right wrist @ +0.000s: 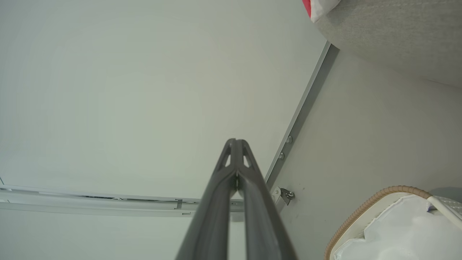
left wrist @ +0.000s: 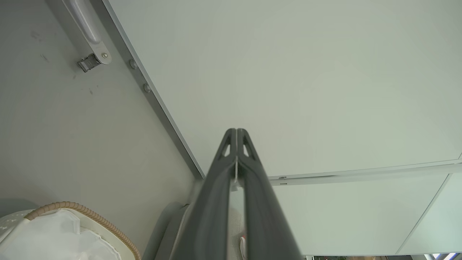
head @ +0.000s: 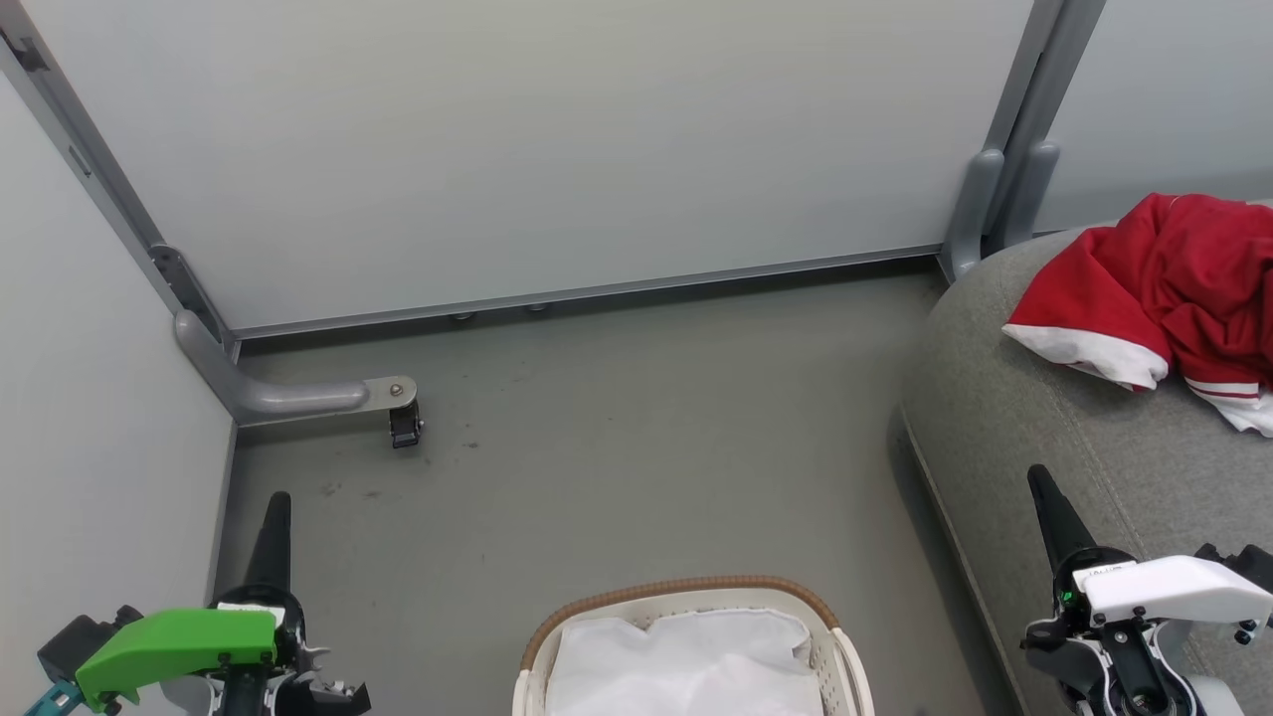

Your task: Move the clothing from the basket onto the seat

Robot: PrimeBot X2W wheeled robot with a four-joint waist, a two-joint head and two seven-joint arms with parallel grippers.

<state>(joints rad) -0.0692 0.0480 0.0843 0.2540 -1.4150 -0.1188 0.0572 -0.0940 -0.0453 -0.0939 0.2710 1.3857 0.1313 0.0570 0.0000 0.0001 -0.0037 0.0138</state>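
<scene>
Left jaws: together, the two dark fingers pressed flat against each other along their length, with nothing between them.
Right jaws: together in the same way, holding nothing.
Left gripper (head: 277, 502): at the lower left of the head view, under a green wrist cover. Its fingers point up the view over the floor (head: 617, 428). It is left of the basket (head: 636, 597) and apart from it.
Right gripper (head: 1040, 479): at the lower right of the head view, under a white wrist cover. Its tip shows against the near part of the seat (head: 1044, 418); whether it touches the fabric cannot be told.
Clothing (head: 1174, 288): a crumpled red heap with white cuffs and thin white stripes. It lies on the seat at the right edge of the head view, which cuts part of it off, and it is well apart from both grippers.
Basket: on the floor at the bottom centre, between the two grippers, with only its far end in view. It has a brown woven rim and white perforated walls.
Liner (head: 686, 656): white cloth lying rumpled inside the basket.
Seat: grey woven fabric with a rounded corner and a stitched seam. It is to the right of the basket, with a strip of floor between them.
Floor: grey, with a few dark scuffs towards the left.
Panels (head: 517, 149): pale, in grey frames, standing behind the floor and along the left side.
Caster (head: 405, 426): a small dark wheel under a grey frame foot, near the left corner.
</scene>
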